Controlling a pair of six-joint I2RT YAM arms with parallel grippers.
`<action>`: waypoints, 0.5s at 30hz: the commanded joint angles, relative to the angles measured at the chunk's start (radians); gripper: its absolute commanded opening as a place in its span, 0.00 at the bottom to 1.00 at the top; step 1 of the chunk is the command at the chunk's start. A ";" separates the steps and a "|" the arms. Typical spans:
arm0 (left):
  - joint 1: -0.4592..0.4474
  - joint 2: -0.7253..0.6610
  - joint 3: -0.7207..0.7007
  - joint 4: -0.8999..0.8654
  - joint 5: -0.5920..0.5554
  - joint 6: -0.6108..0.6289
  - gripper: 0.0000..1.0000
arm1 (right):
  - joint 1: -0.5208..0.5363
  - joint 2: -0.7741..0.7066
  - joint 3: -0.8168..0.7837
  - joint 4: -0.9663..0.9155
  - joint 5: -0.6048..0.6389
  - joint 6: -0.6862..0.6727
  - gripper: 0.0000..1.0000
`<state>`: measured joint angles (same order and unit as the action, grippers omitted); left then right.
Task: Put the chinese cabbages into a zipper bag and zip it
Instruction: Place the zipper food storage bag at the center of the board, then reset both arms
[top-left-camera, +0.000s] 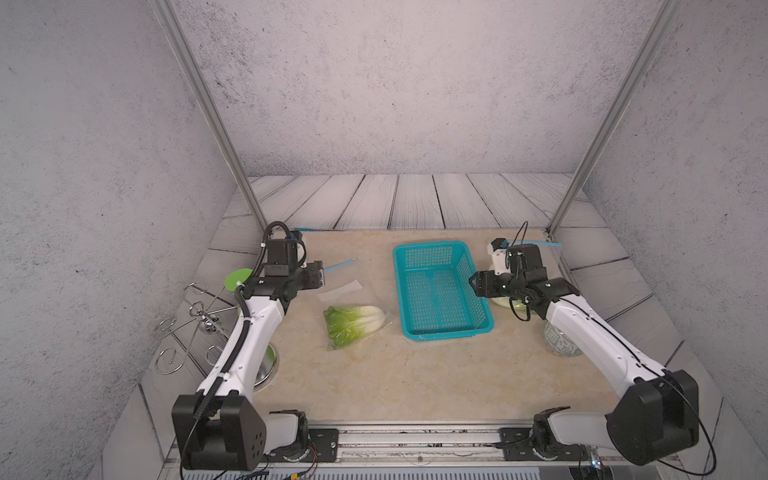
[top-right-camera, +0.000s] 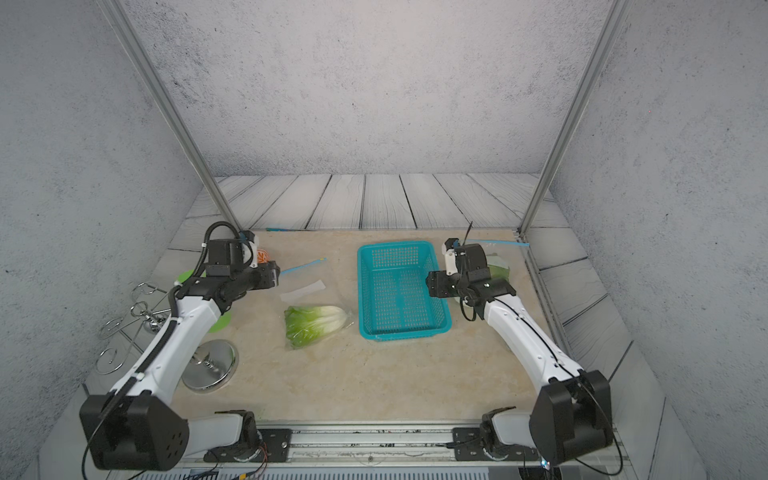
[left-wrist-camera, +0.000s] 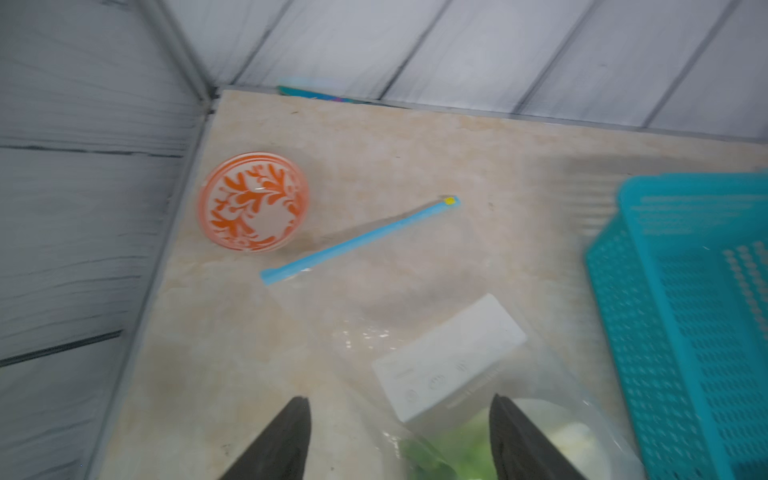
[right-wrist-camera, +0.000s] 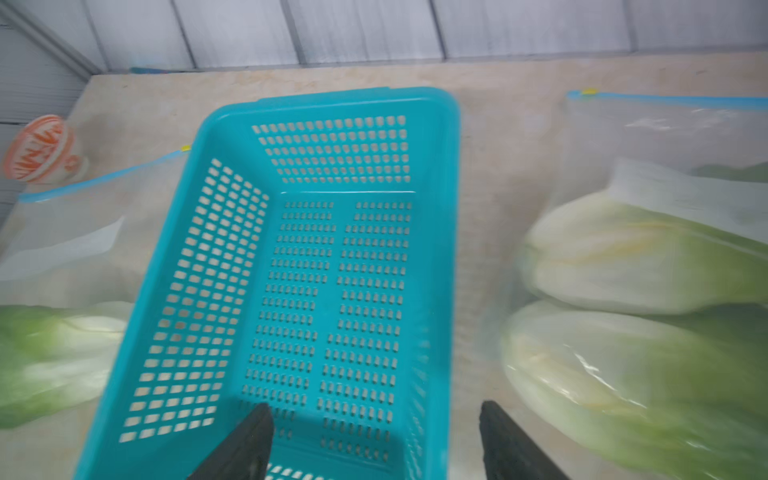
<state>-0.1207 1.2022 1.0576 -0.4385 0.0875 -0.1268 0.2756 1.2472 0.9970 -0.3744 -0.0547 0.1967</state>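
The beige table (top-left-camera: 374, 382) carries everything, and the teal basket (top-left-camera: 440, 291) stands past its middle, holding nothing.

The left arm (top-left-camera: 253, 332) reaches in on the basket's left and the right arm (top-left-camera: 582, 328) on its right.

A wire rack (top-left-camera: 195, 324) on a round metal base (top-right-camera: 210, 365) stands far left of the basket, behind the left arm.

The left bag (left-wrist-camera: 395, 316), clear plastic with a white label, lies flat just left of the basket. A cabbage (top-left-camera: 353, 324) lies inside it at the near end, its green top pointing away from the basket.

The right bag (right-wrist-camera: 665, 137) lies just right of the basket, mostly hidden under the right arm in both top views. A second cabbage (right-wrist-camera: 623, 257) and a third cabbage (right-wrist-camera: 623, 374) lie side by side and seem to be inside it, white bases toward the basket.

A teal-patterned pot (top-left-camera: 559, 343) sits right of the basket, nearer the robot. An orange-patterned cup (left-wrist-camera: 253, 201) stands far left of the basket at the table's back corner.

The left gripper (left-wrist-camera: 399, 440) hangs over the left bag, jaws apart and holding nothing. The right gripper (right-wrist-camera: 374, 440) hangs over the basket's right rim, jaws also apart and holding nothing.

The left bag's blue zip (left-wrist-camera: 357, 241) points away from the cabbage, with a yellow slider (left-wrist-camera: 449, 201) at the end nearer the basket. Whether it is sealed cannot be told.
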 joint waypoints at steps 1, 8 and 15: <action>-0.106 -0.152 -0.223 0.249 0.044 0.091 0.70 | -0.011 -0.164 -0.162 0.256 0.329 -0.126 0.90; -0.180 -0.159 -0.505 0.680 -0.457 0.099 0.73 | -0.205 -0.153 -0.456 0.594 0.540 -0.052 0.90; -0.180 0.019 -0.583 0.986 -0.511 0.096 0.76 | -0.204 0.055 -0.552 0.941 0.458 -0.104 0.94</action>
<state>-0.3012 1.2163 0.4927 0.3447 -0.3889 -0.0578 0.0689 1.2655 0.4568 0.3481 0.4129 0.1219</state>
